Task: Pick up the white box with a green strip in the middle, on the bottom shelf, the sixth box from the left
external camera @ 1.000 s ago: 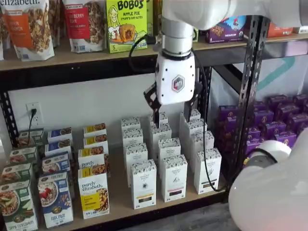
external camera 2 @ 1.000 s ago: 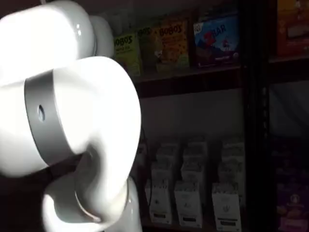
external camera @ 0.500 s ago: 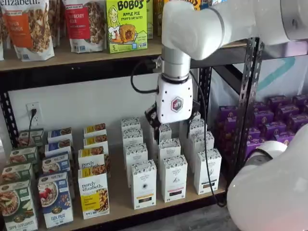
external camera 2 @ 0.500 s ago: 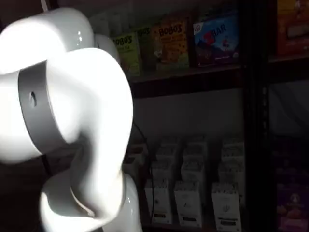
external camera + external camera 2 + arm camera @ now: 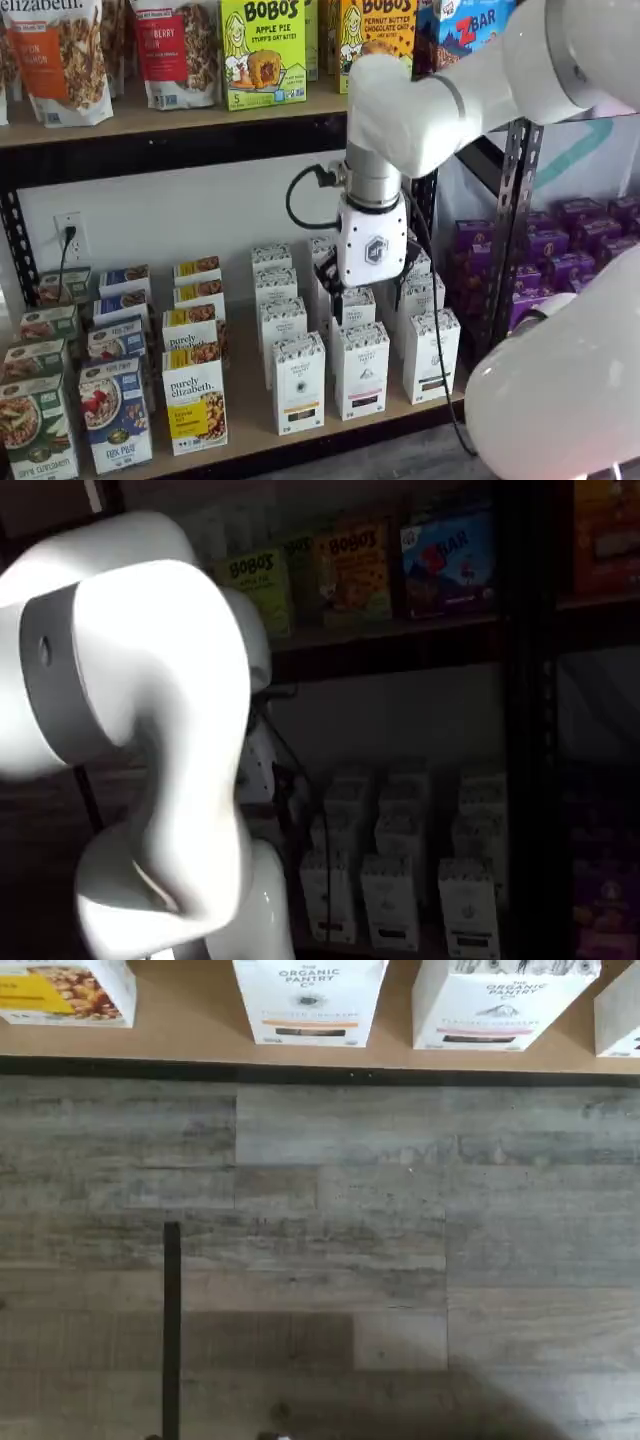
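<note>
The white box (image 5: 432,355) stands at the right end of the front row on the bottom shelf (image 5: 245,400), with a dark olive strip low on its front. It also shows dimly in a shelf view (image 5: 468,905). In the wrist view only its edge (image 5: 620,1005) shows on the shelf (image 5: 190,1020), and its strip is out of view. My gripper (image 5: 366,292) hangs fingers-down over the middle column of white cartons, behind the front row, up and to the left of the white box. Its black fingers (image 5: 329,275) stand apart, open and empty.
Like white cartons with an orange strip (image 5: 298,383) and a pink strip (image 5: 361,370) stand left of it. Purely Elizabeth boxes (image 5: 194,400) are further left. A black rack post (image 5: 512,230) and purple boxes (image 5: 580,250) are to the right. My arm's white link (image 5: 560,400) fills the lower right.
The gripper has come down from just under the upper shelf to just above the cartons and shifted slightly right. The arm has swung aside, uncovering the upper-shelf boxes. No box has moved.
</note>
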You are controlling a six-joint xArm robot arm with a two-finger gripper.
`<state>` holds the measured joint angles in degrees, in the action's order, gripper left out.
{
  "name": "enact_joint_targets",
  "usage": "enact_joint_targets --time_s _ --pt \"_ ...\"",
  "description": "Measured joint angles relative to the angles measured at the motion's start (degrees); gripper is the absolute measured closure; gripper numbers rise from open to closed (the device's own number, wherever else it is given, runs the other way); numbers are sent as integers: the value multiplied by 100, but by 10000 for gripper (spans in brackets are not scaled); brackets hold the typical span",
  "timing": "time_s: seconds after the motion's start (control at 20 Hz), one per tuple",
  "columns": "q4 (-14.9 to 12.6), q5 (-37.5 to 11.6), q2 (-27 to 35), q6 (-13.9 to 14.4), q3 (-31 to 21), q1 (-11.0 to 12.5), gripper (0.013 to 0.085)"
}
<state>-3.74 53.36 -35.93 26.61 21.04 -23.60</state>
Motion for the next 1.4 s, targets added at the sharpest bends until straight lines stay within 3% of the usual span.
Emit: enact_joint_targets --time_s 0.65,0.95,1.15,1.4 --pt "254 -1839 1130 -1185 -648 1052 130" --pt "246 -2445 1726 -1491 -731 1358 130" --pt "29 -2954 2348 -1539 -679 1607 130" --pt "-620 -3799 3220 -1346 -523 2048 130"
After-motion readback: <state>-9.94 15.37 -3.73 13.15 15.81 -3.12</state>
